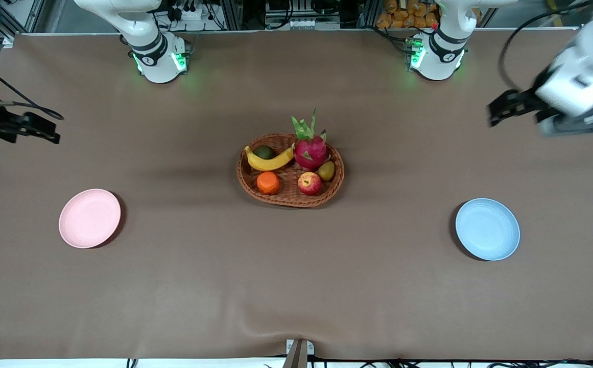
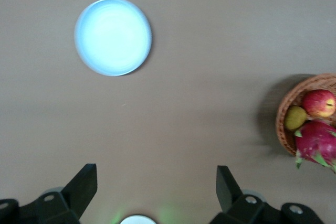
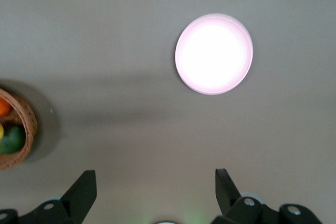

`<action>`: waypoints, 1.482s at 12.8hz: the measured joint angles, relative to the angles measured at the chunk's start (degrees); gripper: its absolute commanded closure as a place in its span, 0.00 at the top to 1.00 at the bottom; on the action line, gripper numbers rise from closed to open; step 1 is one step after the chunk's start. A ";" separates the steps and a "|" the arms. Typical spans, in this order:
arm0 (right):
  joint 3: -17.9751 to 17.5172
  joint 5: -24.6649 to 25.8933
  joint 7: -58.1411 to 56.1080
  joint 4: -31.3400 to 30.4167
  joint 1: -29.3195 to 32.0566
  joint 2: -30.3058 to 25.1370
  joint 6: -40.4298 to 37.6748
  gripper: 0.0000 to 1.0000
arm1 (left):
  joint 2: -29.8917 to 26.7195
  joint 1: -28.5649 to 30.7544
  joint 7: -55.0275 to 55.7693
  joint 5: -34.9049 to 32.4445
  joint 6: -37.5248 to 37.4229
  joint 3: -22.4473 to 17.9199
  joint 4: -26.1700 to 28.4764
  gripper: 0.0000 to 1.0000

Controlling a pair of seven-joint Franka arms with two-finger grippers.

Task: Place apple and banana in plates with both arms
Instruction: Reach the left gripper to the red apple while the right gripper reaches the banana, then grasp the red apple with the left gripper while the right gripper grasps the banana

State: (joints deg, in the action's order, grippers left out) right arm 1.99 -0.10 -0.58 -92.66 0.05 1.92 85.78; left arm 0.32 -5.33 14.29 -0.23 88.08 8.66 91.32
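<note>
The red apple (image 1: pixel 309 183) and the yellow banana (image 1: pixel 268 160) lie in the brown wicker basket (image 1: pixel 286 198) at the table's middle. The apple also shows in the left wrist view (image 2: pixel 319 103). The pale pink plate (image 1: pixel 90 218) lies toward the right arm's end and shows in the right wrist view (image 3: pixel 214 54). The light blue plate (image 1: pixel 487 229) lies toward the left arm's end and shows in the left wrist view (image 2: pixel 113 36). My left gripper (image 1: pixel 498 113) (image 2: pixel 156 182) is open and empty, high over bare table. My right gripper (image 1: pixel 41 132) (image 3: pixel 155 184) is open and empty, high over bare table.
The basket also holds a pink dragon fruit (image 1: pixel 309 148), an orange fruit (image 1: pixel 267 183), a dark green fruit (image 1: pixel 264 152) and a small olive-green fruit (image 1: pixel 326 170). The two arm bases (image 1: pixel 159 61) (image 1: pixel 435 57) stand along the table's back edge. Brown cloth covers the table.
</note>
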 measured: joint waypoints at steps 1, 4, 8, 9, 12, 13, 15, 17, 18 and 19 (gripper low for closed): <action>-0.03 -0.99 0.01 -0.03 -0.15 1.34 -0.94 1.00 | 2.28 -2.51 2.05 0.04 2.06 0.81 0.00 1.00; -0.09 -4.77 0.06 -0.11 -1.81 5.64 -1.98 1.00 | 10.19 -11.88 13.25 0.06 9.66 1.87 0.00 1.00; -0.21 -12.39 0.51 -0.13 -5.82 11.88 -1.14 1.00 | 22.40 -21.43 26.83 0.04 25.93 1.94 0.03 1.00; -0.22 -14.15 0.52 -0.12 -6.32 13.08 -0.40 1.00 | 25.56 -22.97 29.21 0.04 30.50 1.89 0.00 1.00; -0.24 -19.49 0.40 -0.13 -6.59 15.90 0.34 1.00 | 33.35 -26.36 33.21 -2.31 38.75 1.63 -0.18 1.00; -0.27 -21.28 0.34 -0.18 -7.14 16.78 0.33 1.00 | 35.15 -26.95 33.66 -3.12 39.31 1.60 -0.33 1.00; -0.37 -22.52 0.34 -0.27 -9.58 18.06 0.30 1.00 | 37.49 -27.72 33.75 -3.27 39.71 1.57 -1.03 1.00; -0.42 -23.08 0.43 -1.91 -11.86 18.43 0.17 1.00 | 38.55 -28.27 33.75 -3.27 39.72 1.58 -1.60 1.00; -0.44 -24.26 0.43 -3.62 -12.51 18.51 0.13 1.00 | 39.01 -28.58 33.77 -3.27 39.72 1.58 -2.08 1.00; -0.45 -25.68 0.42 -5.52 -12.86 18.66 0.17 1.00 | 39.45 -28.84 33.80 -3.27 39.72 1.58 -2.54 1.00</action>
State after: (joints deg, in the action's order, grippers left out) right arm 1.54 -25.78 -0.16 -98.17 -12.81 20.58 85.95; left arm 39.77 -34.17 48.09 -3.50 127.80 10.23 88.78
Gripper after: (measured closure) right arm 0.000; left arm 0.000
